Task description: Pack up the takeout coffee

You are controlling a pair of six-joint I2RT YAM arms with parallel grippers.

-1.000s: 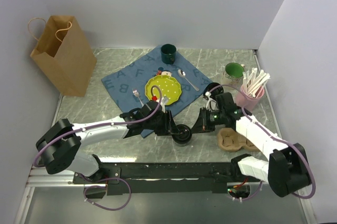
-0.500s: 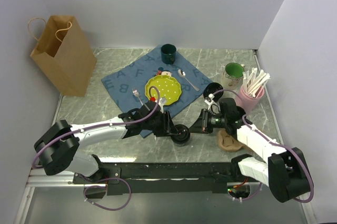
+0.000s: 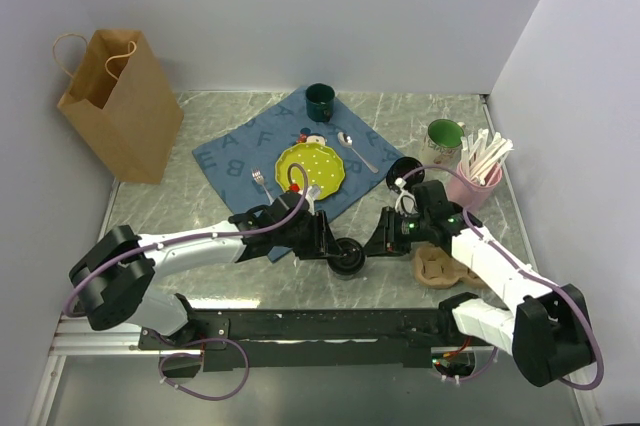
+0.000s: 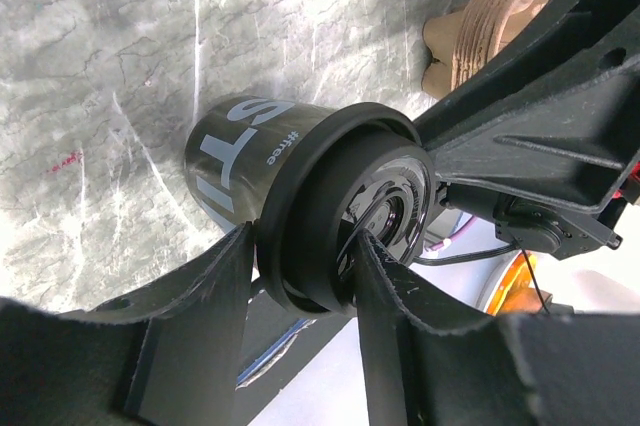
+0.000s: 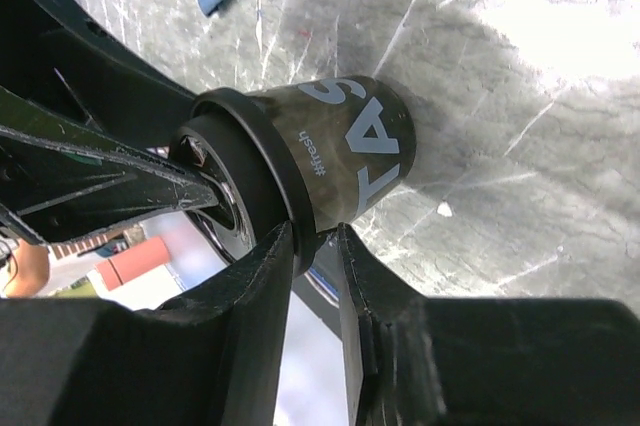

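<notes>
Black takeout coffee cup is near the middle of the table's near edge, just off the near corner of the blue letter-print cloth, with both arms on it from opposite sides. Left gripper comes in from the left, jaws clamped on the cup's round black lid, one finger pressed to each side of the rim. Right gripper comes in from the right, jaws a narrow gap apart with the lid's rim edge in that gap. Can't tell from the wrist view whether they pinch it or just flank it. White lettering on the cup wall, "#fresh" readable. Can't tell whether the cup base touches the marble-pattern top or sits just off it. Brown moulded-pulp carrier lies near the cup on its right, partly under the right arm, close to the near edge. Second black-lidded cup stands by the cloth's right corner, apart from both grippers. On the cloth: yellow-green dotted plate, fork, spoon, and a dark green mug at its far corner. Toward the table's right edge: green-lined mug and a pink cup of white sticks. Brown paper bag stands upright in the far-left corner.
</notes>
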